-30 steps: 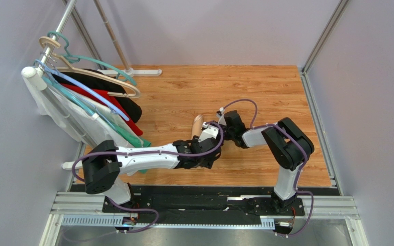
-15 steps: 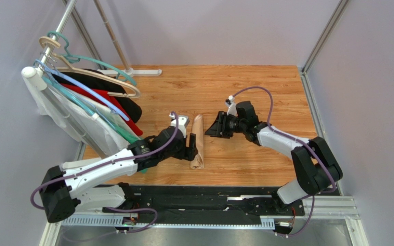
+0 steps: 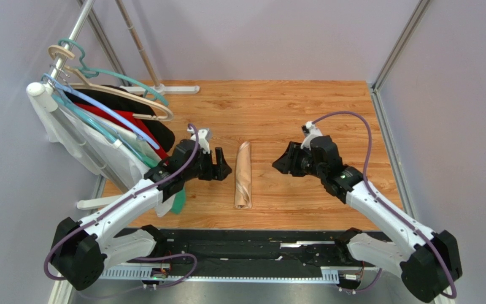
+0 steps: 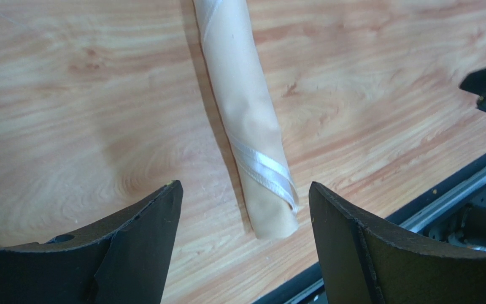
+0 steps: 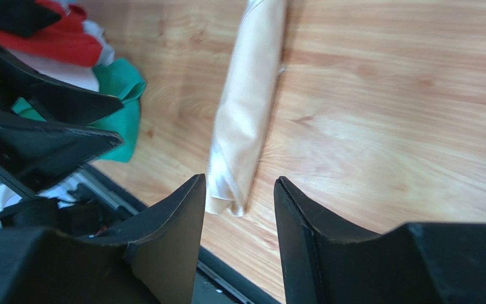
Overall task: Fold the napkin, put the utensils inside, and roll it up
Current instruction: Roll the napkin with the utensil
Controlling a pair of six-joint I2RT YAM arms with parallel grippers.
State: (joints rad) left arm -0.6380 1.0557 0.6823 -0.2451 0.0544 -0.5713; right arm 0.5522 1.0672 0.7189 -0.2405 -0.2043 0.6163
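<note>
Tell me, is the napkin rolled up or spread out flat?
Rolled up. The napkin lies on the wooden table as one long thin tube, with its hem winding around it.

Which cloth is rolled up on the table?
The peach napkin, a tight roll lying flat; the white, red and black clothes hang on the rack.

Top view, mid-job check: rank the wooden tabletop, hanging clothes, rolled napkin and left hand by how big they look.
1. wooden tabletop
2. hanging clothes
3. rolled napkin and left hand: too close to rank. The napkin is longer and the hand bulkier, and the hand may sit nearer the camera.
</note>
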